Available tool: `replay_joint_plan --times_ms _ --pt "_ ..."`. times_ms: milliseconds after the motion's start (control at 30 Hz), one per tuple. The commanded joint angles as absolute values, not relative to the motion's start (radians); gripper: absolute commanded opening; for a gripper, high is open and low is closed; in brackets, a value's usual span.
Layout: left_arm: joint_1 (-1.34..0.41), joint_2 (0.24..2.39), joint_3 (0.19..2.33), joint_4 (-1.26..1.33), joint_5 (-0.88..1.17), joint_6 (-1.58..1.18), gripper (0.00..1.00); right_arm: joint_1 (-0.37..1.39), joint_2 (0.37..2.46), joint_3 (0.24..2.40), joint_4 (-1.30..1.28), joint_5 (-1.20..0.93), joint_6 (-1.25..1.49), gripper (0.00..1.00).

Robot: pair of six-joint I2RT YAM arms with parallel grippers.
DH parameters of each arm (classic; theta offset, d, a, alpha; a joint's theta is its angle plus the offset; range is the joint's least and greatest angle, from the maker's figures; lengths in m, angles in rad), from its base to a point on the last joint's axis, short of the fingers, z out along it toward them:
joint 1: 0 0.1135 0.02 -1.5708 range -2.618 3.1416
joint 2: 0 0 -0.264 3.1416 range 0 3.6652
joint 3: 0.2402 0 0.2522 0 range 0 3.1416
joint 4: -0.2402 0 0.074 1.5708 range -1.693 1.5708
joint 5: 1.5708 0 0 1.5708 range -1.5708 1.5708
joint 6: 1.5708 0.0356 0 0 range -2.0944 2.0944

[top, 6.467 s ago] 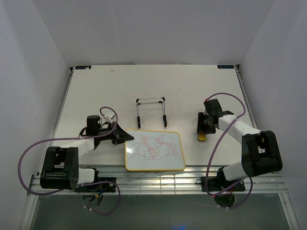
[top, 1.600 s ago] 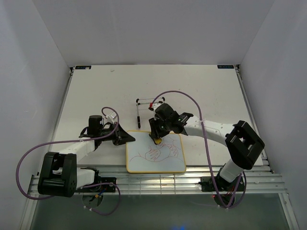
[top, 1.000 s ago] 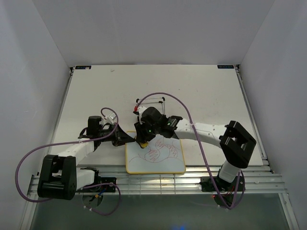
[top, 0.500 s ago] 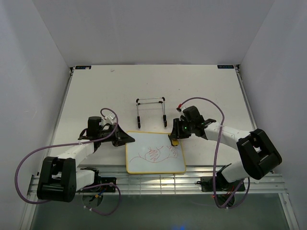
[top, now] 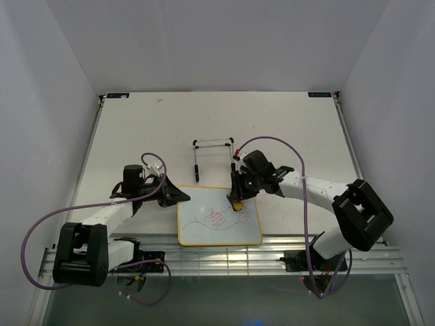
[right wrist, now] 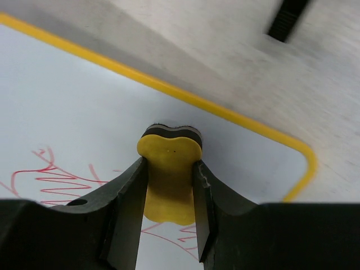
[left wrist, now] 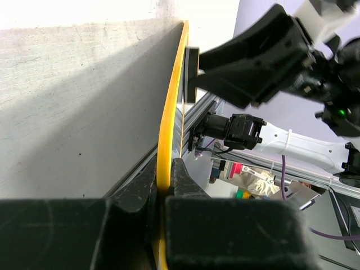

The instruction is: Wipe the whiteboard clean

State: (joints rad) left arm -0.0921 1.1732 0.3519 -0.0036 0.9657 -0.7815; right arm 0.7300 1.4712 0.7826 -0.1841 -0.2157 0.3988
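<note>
The whiteboard (top: 219, 227) is held up near the table's front edge, white with a thin yellow frame and red scribbles across its middle. Its upper strip is wiped white. My left gripper (top: 178, 196) is shut on the board's upper left edge; in the left wrist view the yellow frame (left wrist: 173, 98) runs between the fingers of the left gripper (left wrist: 164, 174). My right gripper (top: 236, 202) is shut on the small yellow eraser (right wrist: 169, 171), which presses on the whiteboard (right wrist: 73, 107) near its upper right, just above the red lines. The right gripper (right wrist: 169, 185) clamps the eraser's waist.
A black wire easel stand (top: 214, 157) stands just behind the board, close to my right arm's wrist. One of its black legs (right wrist: 287, 19) shows beyond the board's frame. A metal rail (top: 224, 255) runs along the table's near edge.
My right gripper has swept the eraser along the board's upper part, from the left side to the right corner and now back toward the middle. The upper red lines are gone. The left gripper has not moved.
</note>
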Motion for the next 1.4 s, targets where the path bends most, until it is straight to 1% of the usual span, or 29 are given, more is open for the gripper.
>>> replay_joint_plan --times_ms 0,100,200,333,367,467,600,733,767,867,967,1133,1233,1333,1367 --pt "-0.087 1.17 0.345 -0.025 0.81 -0.769 0.0 0.874 1.543 0.845 -0.212 -0.29 0.44 0.25" --pt "-0.087 1.167 0.341 -0.021 0.804 -0.775 0.0 0.946 1.595 0.913 -0.187 -0.291 0.459 0.24" --pt "-0.087 1.164 0.328 -0.017 0.793 -0.785 0.0 0.977 1.634 0.96 -0.183 -0.313 0.46 0.24" --pt "-0.087 1.147 0.308 -0.009 0.776 -0.807 0.0 0.96 1.628 0.936 -0.205 -0.273 0.443 0.24" --pt "-0.087 1.14 0.305 -0.009 0.772 -0.81 0.0 0.948 1.612 0.896 -0.209 -0.27 0.443 0.24" --pt "-0.087 1.132 0.298 -0.011 0.761 -0.813 0.0 0.878 1.551 0.809 -0.209 -0.252 0.445 0.24" --pt "-0.086 1.127 0.301 -0.015 0.743 -0.815 0.0 0.729 1.465 0.619 -0.212 -0.247 0.446 0.24" --pt "-0.08 1.121 0.302 -0.023 0.712 -0.818 0.0 0.608 1.384 0.508 -0.215 -0.265 0.436 0.24" --pt "-0.075 1.12 0.302 -0.026 0.706 -0.822 0.0 0.566 1.376 0.494 -0.215 -0.273 0.428 0.24" --pt "-0.074 1.121 0.302 -0.026 0.699 -0.824 0.0 0.514 1.355 0.463 -0.233 -0.273 0.413 0.24" --pt "-0.072 1.135 0.304 -0.02 0.707 -0.815 0.0 0.496 1.341 0.46 -0.25 -0.252 0.384 0.23" --pt "-0.074 1.166 0.301 -0.008 0.733 -0.802 0.0 0.523 1.35 0.489 -0.235 -0.322 0.403 0.21" --pt "-0.072 1.175 0.292 0.035 0.741 -0.807 0.0 0.595 1.35 0.537 -0.232 -0.313 0.439 0.21" --pt "-0.074 1.184 0.279 0.061 0.741 -0.818 0.0 0.704 1.367 0.6 -0.222 -0.272 0.478 0.21" --pt "-0.074 1.187 0.275 0.067 0.741 -0.819 0.0 0.772 1.376 0.62 -0.222 -0.253 0.507 0.2"
